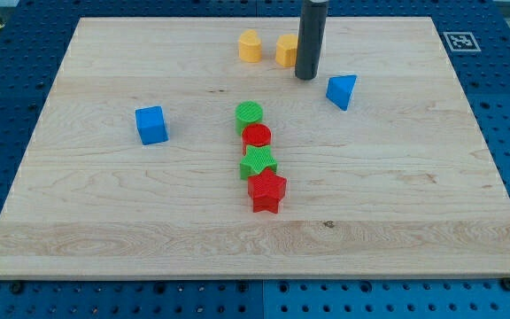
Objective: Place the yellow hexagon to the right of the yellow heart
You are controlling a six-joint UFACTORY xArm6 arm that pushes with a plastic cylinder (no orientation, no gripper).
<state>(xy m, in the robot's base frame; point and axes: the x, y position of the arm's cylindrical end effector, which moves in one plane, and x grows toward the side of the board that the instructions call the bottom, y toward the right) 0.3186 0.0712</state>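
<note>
The yellow heart (pixel 250 45) sits near the view's top, left of centre. The yellow hexagon (pixel 286 50) lies just to its right, with a small gap between them, and the rod partly hides its right side. My tip (pixel 305 77) rests on the board right beside the hexagon's lower right edge; I cannot tell whether they touch. The rod rises straight up out of the view's top.
A blue triangle (pixel 342 91) lies right of my tip. A blue cube (pixel 151 125) sits at the left. In the middle a column runs downward: green cylinder (pixel 249 115), red cylinder (pixel 257 136), green star (pixel 258 162), red star (pixel 266 190).
</note>
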